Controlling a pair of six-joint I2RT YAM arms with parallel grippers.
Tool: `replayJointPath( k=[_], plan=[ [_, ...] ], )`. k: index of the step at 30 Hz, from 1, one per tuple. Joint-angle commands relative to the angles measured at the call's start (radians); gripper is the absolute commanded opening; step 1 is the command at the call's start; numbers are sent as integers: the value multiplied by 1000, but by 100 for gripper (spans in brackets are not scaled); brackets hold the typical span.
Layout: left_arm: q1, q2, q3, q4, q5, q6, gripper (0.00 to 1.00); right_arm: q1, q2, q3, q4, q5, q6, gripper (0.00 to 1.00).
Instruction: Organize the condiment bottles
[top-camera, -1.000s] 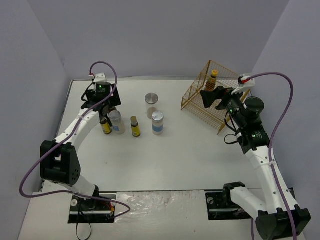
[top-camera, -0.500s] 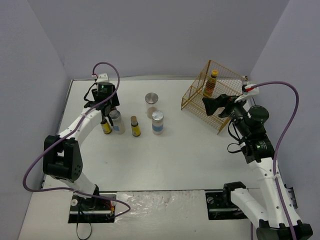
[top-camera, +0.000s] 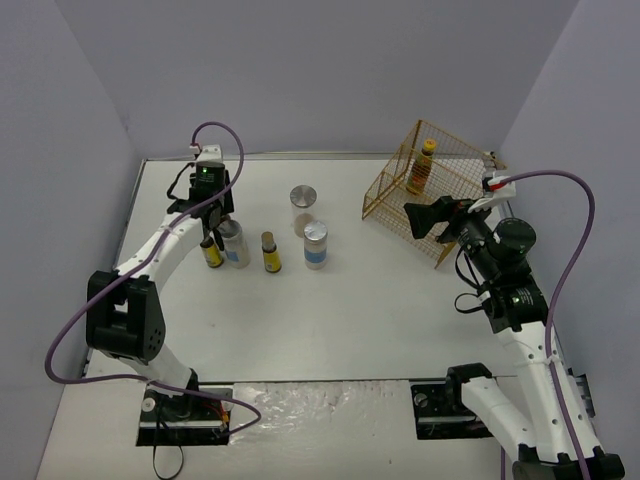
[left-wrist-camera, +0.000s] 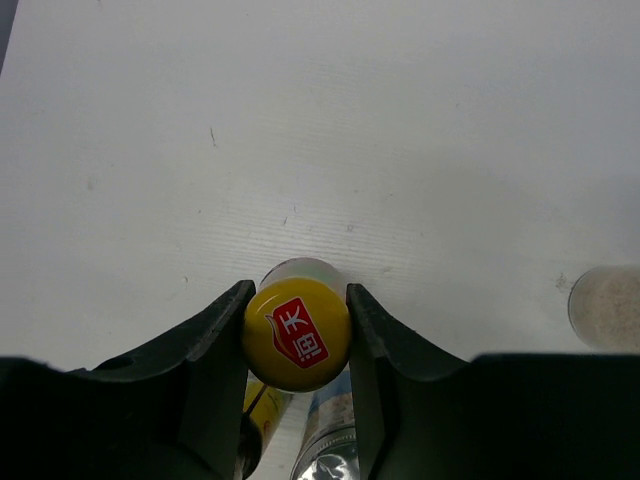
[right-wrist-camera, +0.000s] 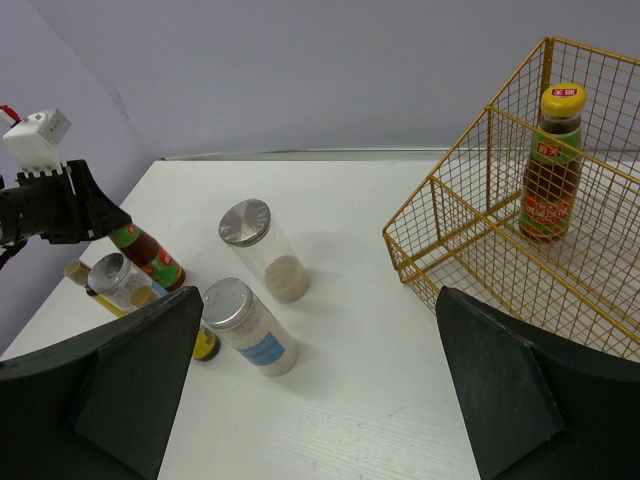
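From above, I see my left arm stretched across the table (top-camera: 400, 320) to its far-left part, left gripper (top-camera: 210, 213) slanting down; my right arm is raised, right gripper (top-camera: 422, 217) near the basket (top-camera: 385, 192). On the left wrist, the jaws are clenched on a brown bottle's yellow cap (left-wrist-camera: 297, 334). On the right wrist, the jaws are spread wide; another bottle (right-wrist-camera: 551, 165) stands upright in the basket.

White arm links (top-camera: 160, 247) w/ black joints (top-camera: 128, 322), purple cables (top-camera: 218, 126), black fingers (left-wrist-camera: 215, 350), green LEDs (top-camera: 203, 171)
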Motion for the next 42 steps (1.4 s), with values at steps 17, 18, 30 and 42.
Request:
replayJointPath(
  k=[17,18,30,42],
  plan=[
    [-65,-165,443,-187,169,133,0,8,-19,23,44,-34,-3,100],
    [-84,-171,456,-212,180,140,0,8,-17,25,44,-35,-3,100],
    [-276,-287,548,-416,195,123,0,8,-15,52,27,-39,-19,100],
    [-557,-383,238,-257,185,7,0,9,24,60,26,-34,-48,100]
  ],
)
